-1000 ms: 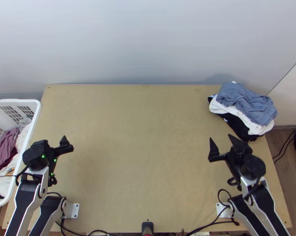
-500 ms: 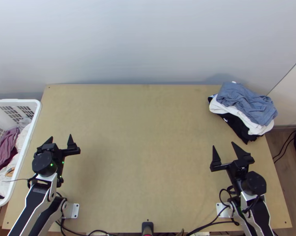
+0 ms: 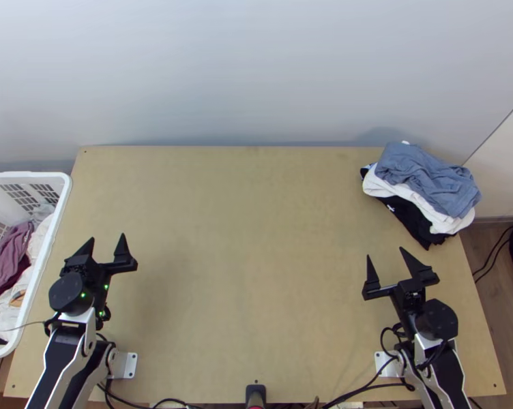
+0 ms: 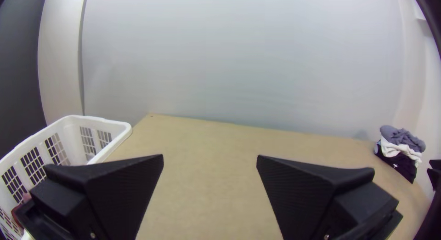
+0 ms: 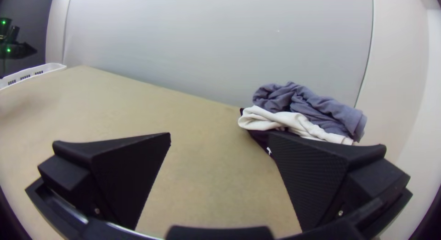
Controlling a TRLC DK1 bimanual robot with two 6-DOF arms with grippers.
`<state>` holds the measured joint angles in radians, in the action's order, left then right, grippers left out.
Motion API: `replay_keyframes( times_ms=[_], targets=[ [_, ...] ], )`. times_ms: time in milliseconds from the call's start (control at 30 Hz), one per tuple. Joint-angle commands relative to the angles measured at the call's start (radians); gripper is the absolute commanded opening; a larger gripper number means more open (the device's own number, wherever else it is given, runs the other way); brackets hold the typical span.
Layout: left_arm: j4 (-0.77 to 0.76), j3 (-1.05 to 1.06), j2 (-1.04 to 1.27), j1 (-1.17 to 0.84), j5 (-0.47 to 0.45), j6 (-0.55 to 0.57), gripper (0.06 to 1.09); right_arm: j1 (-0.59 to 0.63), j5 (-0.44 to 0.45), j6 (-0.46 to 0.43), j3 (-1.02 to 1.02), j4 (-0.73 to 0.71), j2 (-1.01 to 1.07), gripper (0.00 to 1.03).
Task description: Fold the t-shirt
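Taking noon as the table's far edge, the left gripper [image 3: 106, 238] stands over the light wooden table [image 3: 256, 204] towards nine o'clock, fingers wide apart on nothing. At its nine o'clock is the white slatted plastic basket [image 3: 24, 175], holding crumpled mauve cloth [image 3: 9, 255]. The right gripper [image 3: 385, 252], near three, is equally wide and ungripped; at its one o'clock lies a loose stack: blue-grey cloth [image 3: 427, 177] over white cloth [image 3: 383, 187] over black cloth [image 3: 410, 221]. Which is the t-shirt I cannot tell; probably it must come from the basket. A pinch into that tangle could lift two garments, and a low reach could snag the rim. Compared with a second ago, the left gripper sits further inward, the right slightly nearer six; basket and stack are unchanged.
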<state>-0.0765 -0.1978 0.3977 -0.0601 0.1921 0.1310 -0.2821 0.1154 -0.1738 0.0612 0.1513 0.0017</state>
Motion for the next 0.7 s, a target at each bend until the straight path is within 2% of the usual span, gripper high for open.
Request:
replay_keyframes(
  times_ms=[0,100,200,300,667],
  targets=[
    [0.006,0.064,-0.192,0.036,-0.039,0.030,1.04,0.000,0.000,-0.018,-0.003,0.001,-0.003,0.99],
    [-0.060,0.150,-0.408,0.020,-0.037,0.005,1.04,0.000,0.000,-0.018,-0.003,0.001,-0.003,0.99],
    [-0.020,0.149,-0.402,0.002,-0.020,0.019,1.04,0.000,0.000,-0.018,-0.003,0.001,-0.003,0.99],
    [0.116,0.166,-0.392,0.008,-0.043,0.065,1.04,-0.002,0.000,-0.018,-0.003,0.001,-0.003,0.99],
    [0.109,0.166,-0.398,0.029,-0.063,0.058,1.04,0.000,0.000,-0.018,-0.003,0.001,-0.003,0.99]
  ],
)
